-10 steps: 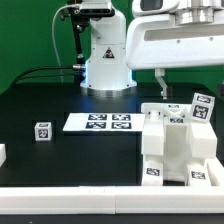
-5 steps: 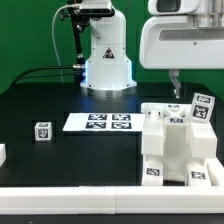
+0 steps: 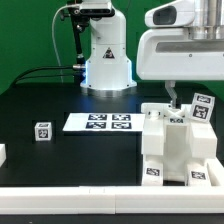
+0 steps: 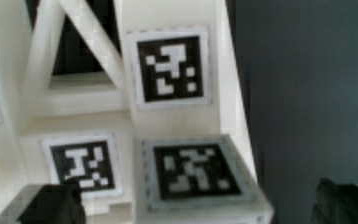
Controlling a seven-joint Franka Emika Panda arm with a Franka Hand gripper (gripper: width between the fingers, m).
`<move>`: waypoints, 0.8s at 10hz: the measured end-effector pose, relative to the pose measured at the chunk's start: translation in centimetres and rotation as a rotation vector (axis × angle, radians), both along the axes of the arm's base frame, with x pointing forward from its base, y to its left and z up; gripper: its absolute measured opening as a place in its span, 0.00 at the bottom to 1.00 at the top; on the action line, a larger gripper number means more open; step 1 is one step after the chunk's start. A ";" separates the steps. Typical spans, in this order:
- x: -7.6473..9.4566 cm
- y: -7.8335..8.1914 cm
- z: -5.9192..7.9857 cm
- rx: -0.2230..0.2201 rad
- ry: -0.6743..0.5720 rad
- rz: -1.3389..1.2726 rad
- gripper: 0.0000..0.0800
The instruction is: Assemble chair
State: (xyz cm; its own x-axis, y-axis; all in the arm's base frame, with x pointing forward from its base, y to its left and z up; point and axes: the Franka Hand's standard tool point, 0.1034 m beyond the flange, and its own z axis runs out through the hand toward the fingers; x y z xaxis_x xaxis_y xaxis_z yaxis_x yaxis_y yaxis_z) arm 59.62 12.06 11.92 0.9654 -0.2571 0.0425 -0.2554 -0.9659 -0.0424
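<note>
One glossy white blocky plastic chair (image 3: 178,150), two small tagged white cubes (image 3: 42,131), one marker board (image 3: 98,123); one gripper (image 3: 171,95) above chair, spread wide, released.

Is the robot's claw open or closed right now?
Open. In the wrist view the gripper shows its two dark fingers far apart, pinching nothing; the white chair sits beyond them.

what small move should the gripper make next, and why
Probably lower straight down a little: the open gripper hangs above the glossy white blocky plastic chair, whose tagged part shows between its jaws in the wrist view, and it holds nothing.
</note>
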 end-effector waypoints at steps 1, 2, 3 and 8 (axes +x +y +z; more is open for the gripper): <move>0.0 0.1 -0.1 0.000 -0.006 0.002 0.81; 0.0 0.0 -0.1 -0.001 -0.007 0.000 0.64; 0.0 0.0 -0.1 0.000 -0.006 -0.006 0.64; 0.0 -0.3 -0.4 0.012 -0.012 -0.215 0.33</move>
State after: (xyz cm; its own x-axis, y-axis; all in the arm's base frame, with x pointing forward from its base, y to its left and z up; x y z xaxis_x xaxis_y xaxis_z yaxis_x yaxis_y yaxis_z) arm 59.57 11.78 11.53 0.8877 -0.4578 0.0497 -0.4550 -0.8886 -0.0575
